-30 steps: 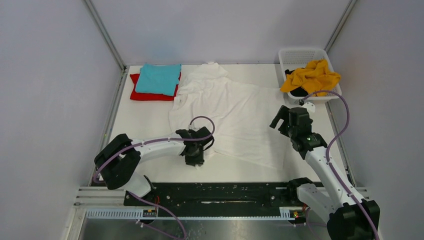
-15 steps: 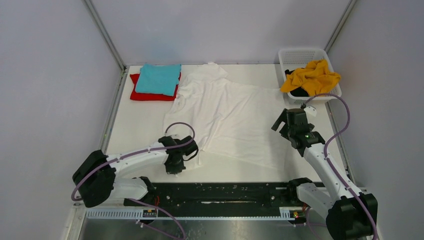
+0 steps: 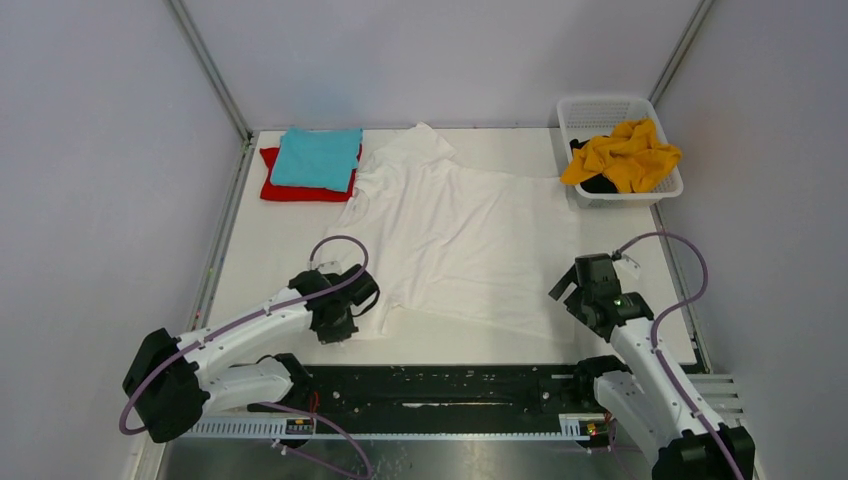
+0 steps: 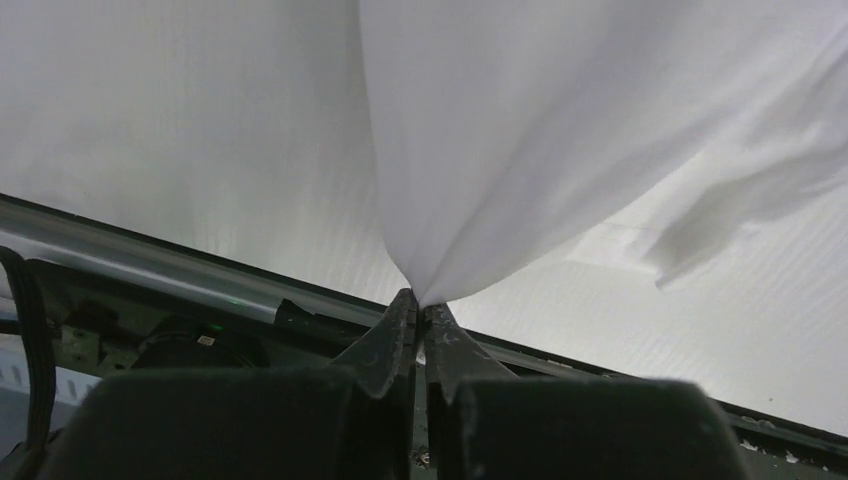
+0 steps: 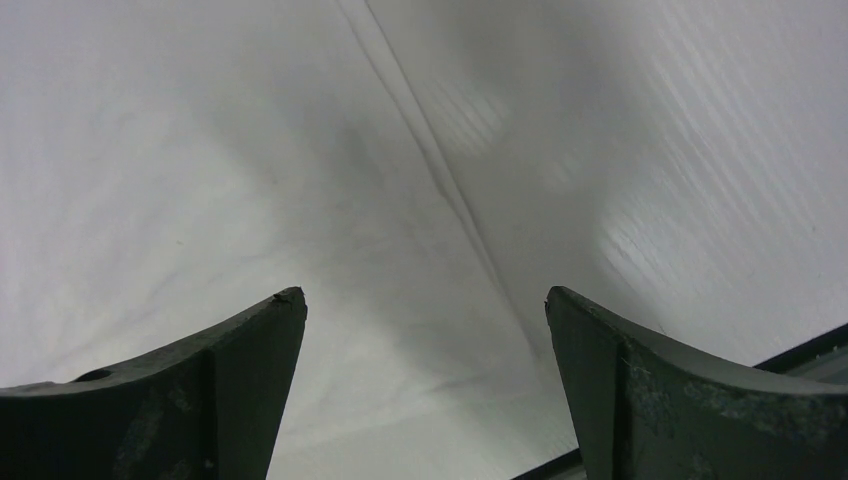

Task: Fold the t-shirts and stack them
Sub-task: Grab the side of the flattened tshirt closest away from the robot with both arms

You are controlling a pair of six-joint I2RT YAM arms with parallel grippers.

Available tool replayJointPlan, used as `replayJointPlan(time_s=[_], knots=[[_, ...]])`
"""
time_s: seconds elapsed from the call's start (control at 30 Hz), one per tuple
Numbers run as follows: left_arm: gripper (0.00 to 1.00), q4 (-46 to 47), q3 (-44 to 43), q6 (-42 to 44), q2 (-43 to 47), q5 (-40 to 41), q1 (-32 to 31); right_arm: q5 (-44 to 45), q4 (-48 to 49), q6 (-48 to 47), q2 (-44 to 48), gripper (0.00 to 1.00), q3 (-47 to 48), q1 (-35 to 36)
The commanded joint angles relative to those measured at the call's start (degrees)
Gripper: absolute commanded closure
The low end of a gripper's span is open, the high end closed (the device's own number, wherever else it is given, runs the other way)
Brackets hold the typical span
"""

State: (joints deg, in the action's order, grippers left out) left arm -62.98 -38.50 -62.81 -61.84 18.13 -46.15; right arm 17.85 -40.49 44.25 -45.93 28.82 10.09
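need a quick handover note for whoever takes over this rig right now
Left tool: shut on the near-left corner of the white t-shirt, cloth drawn taut from the pinch.
Right tool: open, above the white t-shirt's near-right edge, gripping nothing.
Teal t-shirt lies folded on the folded red t-shirt at the far left of the table. Mustard-yellow t-shirt is bunched in the white basket, far right.
Done: red and teal folded and stacked.
Left: fold and stack the white one, then the mustard-yellow one.
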Motion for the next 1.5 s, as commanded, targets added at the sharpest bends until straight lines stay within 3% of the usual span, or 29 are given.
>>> replayJointPlan(time_s=[0.0,0.2,0.53,0.7,0.87,1.17,1.47], knots=[[1.00,3.26,-1.88,3.48,0.19,-2.19,0.32,-1.53,-3.88,7.52,4.66,0.01,-4.07,-0.57],[1.00,3.67,-2.49,3.96,-0.50,-2.02,0.35,-3.74,-4.23,10.70,6.21,0.16,-7.43,-0.59],[1.00,3.69,-4.36,5.07,-2.12,-3.78,1.26,-6.89,-0.30,12.05,3.31,0.30,-8.25,-0.59],[1.00,3.67,-4.81,5.67,-2.17,-4.02,1.84,-7.77,1.08,10.97,2.04,0.43,-8.38,-0.59],[1.00,3.66,-5.39,6.08,-2.51,-4.19,2.19,-8.98,-1.07,8.57,2.18,0.46,-7.15,-0.57],[1.00,3.28,-5.73,6.91,-1.63,-4.31,3.19,-5.92,-6.56,3.38,1.66,0.86,-4.51,-0.60],[1.00,-8.20,-3.84,5.63,7.07,-11.24,2.43,-3.46,-12.63,3.89,0.40,0.89,0.57,-0.93]])
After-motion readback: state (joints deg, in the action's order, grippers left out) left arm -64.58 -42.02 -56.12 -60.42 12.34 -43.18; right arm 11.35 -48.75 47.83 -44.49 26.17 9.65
